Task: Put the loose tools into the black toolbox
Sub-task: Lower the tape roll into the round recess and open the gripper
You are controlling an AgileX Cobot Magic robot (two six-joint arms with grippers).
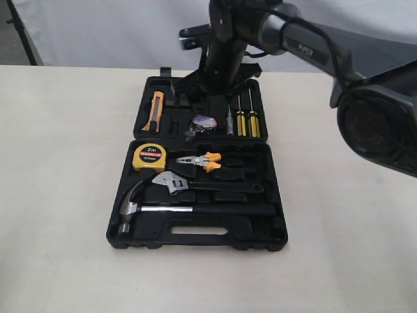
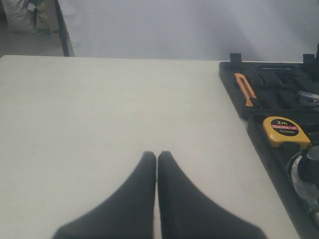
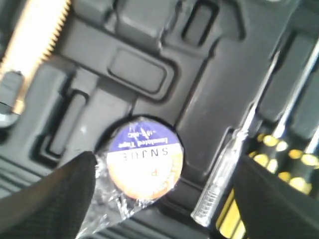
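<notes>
Three loose tools are to be located; positions requested. (A)

All three are recorded inside the toolbox [image 1: 195, 242], which lies opened flat on the table [image 1: 58, 163]. The hammer [image 1: 195, 210] is seated in the near half, along the edge with the slot handle. The wrench [image 1: 176, 183] lies just behind it, with the pliers [image 1: 202, 160] and tape measure [image 1: 149, 156] behind that. The tape roll [image 1: 203, 122] is found in the far half, in a middle recess between the knife [image 1: 154, 107] and the screwdrivers [image 1: 242, 122]. (B)

Gripper states requested. (A)

The right gripper [image 3: 164, 169] is held over the tape roll with its fingers spread, one to each side. The clear wrapper is seen just beside one finger [image 3: 60, 199]; contact cannot be told. The left gripper [image 2: 157, 157] is held over the table, beside the toolbox and apart from it, fingers pressed together on nothing. (B)
</notes>
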